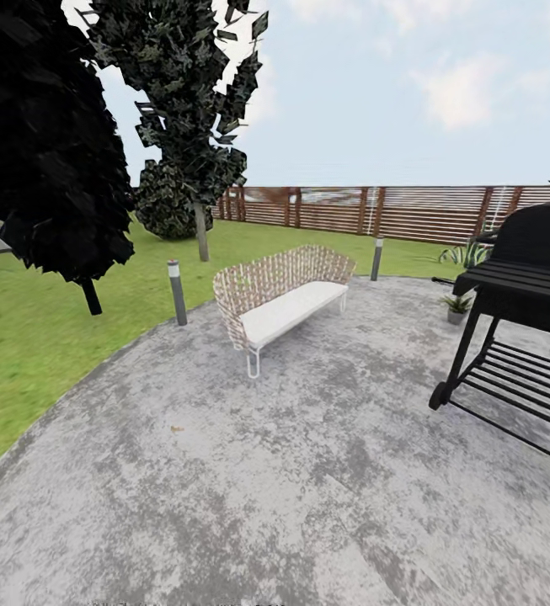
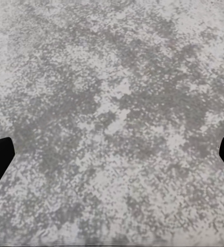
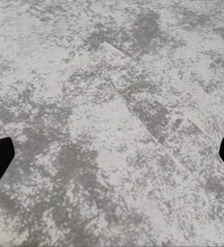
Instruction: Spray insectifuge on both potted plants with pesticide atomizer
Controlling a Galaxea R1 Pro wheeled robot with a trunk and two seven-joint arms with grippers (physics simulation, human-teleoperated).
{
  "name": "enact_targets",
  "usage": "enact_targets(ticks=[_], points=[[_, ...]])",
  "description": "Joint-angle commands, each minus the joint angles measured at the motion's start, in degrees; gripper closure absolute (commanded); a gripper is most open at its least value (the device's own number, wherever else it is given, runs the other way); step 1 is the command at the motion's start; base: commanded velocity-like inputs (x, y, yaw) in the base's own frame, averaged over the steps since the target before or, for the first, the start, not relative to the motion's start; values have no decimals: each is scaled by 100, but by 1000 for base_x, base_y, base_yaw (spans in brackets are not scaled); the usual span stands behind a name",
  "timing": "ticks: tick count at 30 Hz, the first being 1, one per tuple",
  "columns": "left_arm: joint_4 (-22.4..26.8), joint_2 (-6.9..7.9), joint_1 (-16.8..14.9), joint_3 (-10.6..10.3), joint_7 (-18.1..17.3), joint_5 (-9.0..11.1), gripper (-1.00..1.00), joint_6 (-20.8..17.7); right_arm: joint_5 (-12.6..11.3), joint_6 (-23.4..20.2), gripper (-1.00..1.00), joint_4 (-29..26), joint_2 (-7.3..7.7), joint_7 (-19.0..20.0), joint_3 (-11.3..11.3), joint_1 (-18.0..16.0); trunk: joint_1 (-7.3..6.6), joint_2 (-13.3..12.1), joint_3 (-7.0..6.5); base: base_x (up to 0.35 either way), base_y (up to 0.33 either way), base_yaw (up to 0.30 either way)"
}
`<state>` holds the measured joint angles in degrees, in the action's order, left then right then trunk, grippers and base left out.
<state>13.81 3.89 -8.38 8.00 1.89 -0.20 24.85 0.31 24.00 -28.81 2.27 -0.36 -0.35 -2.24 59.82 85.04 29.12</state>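
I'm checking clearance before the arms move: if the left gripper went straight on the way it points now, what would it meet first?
Most likely the grey paved patio: the left gripper, fingers wide apart, faces bare paving with nothing between. How far off the paving lies is unclear.

A garden: lawn [image 1: 30, 337], paved patio [image 1: 266, 471], wicker bench [image 1: 279, 295], barbecue [image 1: 527, 286], slatted fence [image 1: 392, 210].

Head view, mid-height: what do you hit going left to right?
Dark tree → grey bollard → wicker bench → second bollard → small potted plant → black grill.
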Motion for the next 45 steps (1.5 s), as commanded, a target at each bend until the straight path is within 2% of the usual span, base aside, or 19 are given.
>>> enact_targets(ticks=[1, 6, 45], points=[[-8, -1, -6, 0, 14, -4, -100, 20, 4, 16, -100, 0, 4, -5, -5, -3, 22, 45, 29, 0, 0, 273], [-15, -4, -6, -2, 8, -10, -100, 18, 4, 17, -100, -2, 38, -8, -8, -2, 132, 245, 142, 0, 0, 272], [-45, -11, -6, -9, 5, -16, -100, 11, 4, 17, -100, 24, 29, 1, 0, -4, 989, 1809, 1029, 0, 0, 271]])
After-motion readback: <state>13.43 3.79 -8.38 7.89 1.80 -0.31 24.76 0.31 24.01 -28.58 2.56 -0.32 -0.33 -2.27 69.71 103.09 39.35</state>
